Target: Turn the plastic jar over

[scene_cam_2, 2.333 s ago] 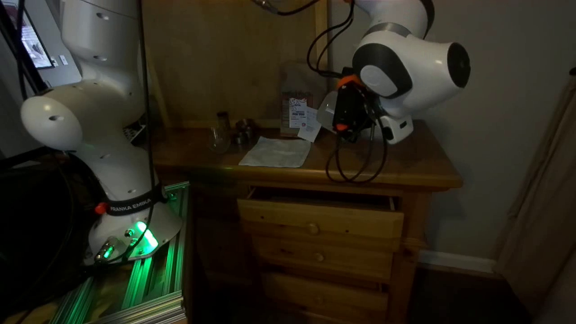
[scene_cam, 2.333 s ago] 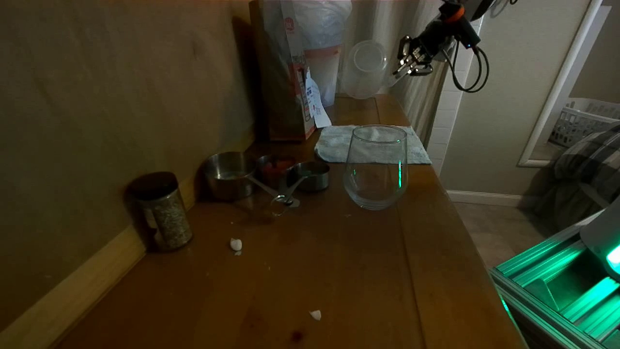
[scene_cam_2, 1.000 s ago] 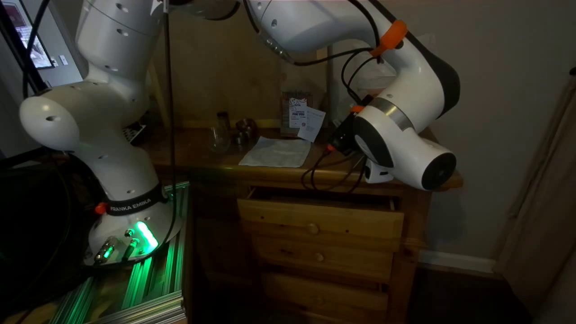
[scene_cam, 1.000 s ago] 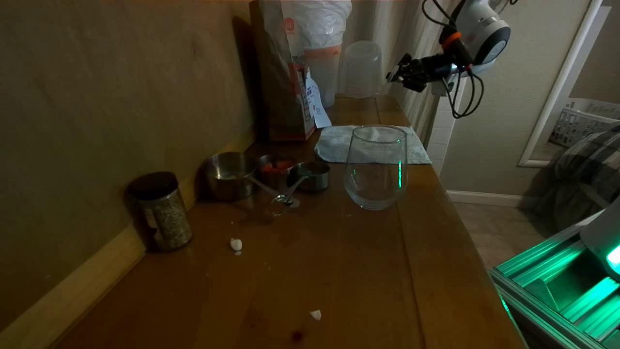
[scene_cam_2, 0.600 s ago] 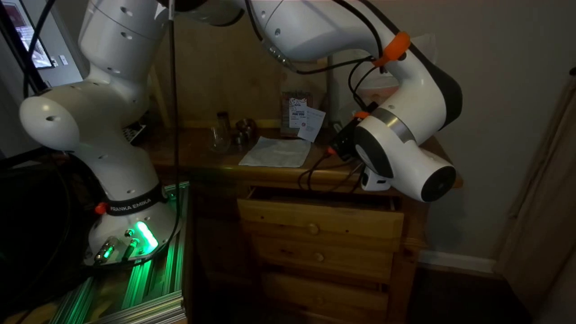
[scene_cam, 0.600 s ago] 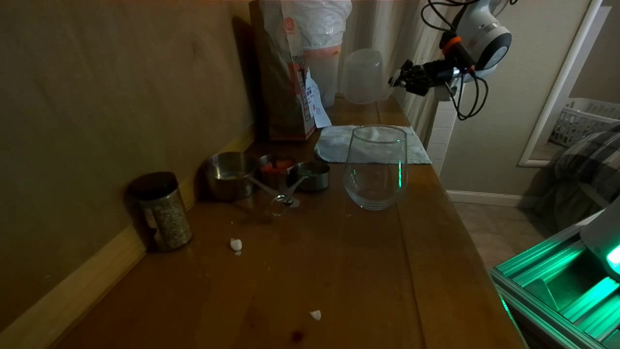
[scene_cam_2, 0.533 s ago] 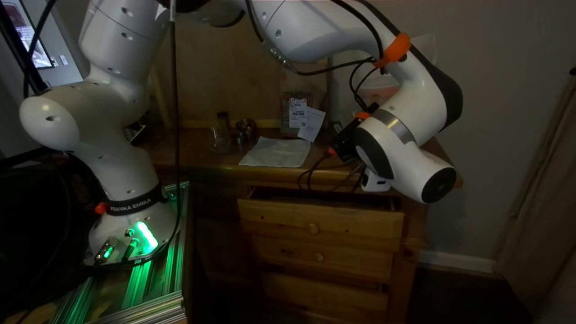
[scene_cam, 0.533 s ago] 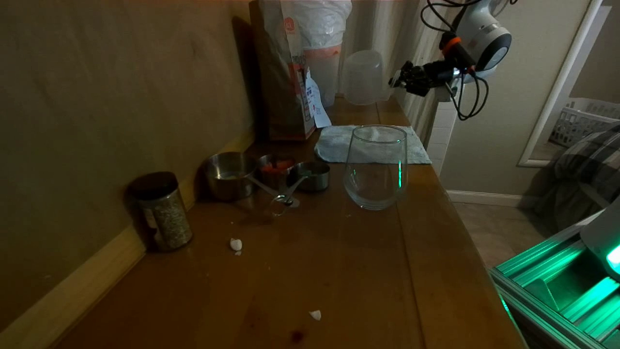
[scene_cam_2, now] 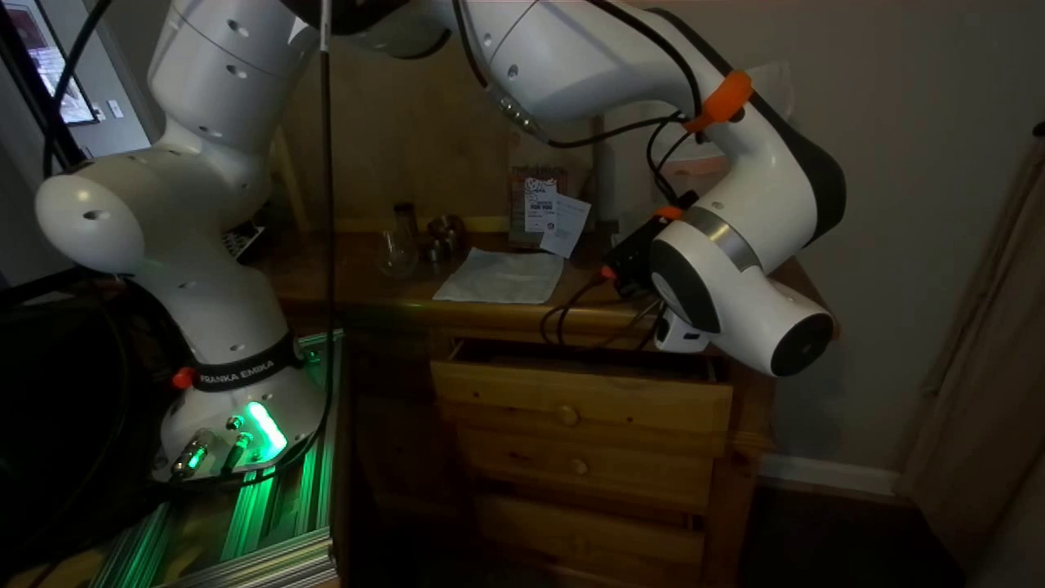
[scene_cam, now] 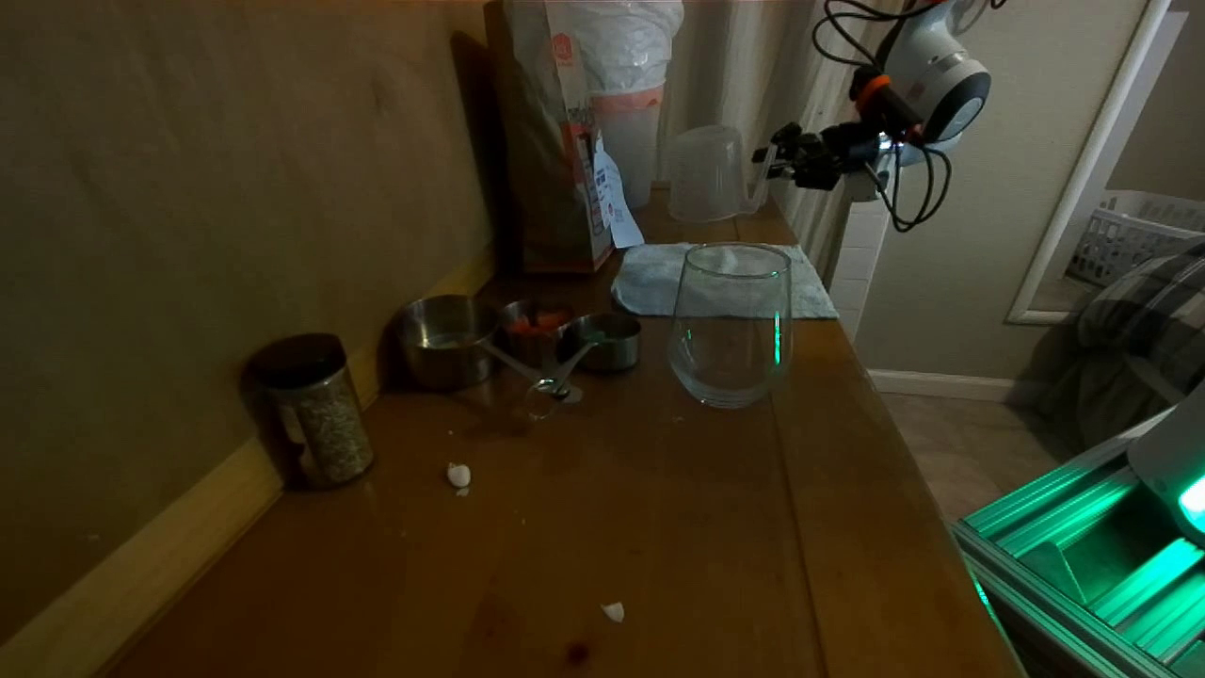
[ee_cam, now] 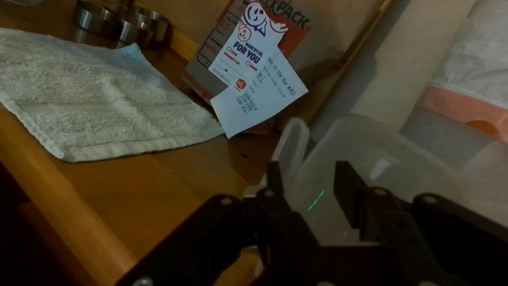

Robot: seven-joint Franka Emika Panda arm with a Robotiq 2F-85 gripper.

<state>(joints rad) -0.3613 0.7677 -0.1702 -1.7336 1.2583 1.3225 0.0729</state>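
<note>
While the hand (ee_cam: 308, 167) is spread, plastic jar (scene_cam: 706, 177) sits just ahead, handle (ee_cam: 293, 149) toward it, near upright, apparently mouth-down on the bench (scene_cam: 659, 527); likely exit straight back, handle straddled or not: can't tell.

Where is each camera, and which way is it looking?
In an exterior view: above one end of the desk, looking along it; the pincer and parts of the arm and base show.
In an exterior view: in front, facing the desk's drawers; most of the arm and the base show.
In the wrist view: on the arm, looking past the pincer's fingers at the jar and cloth.
Both exterior views share the glass and cloth.
</note>
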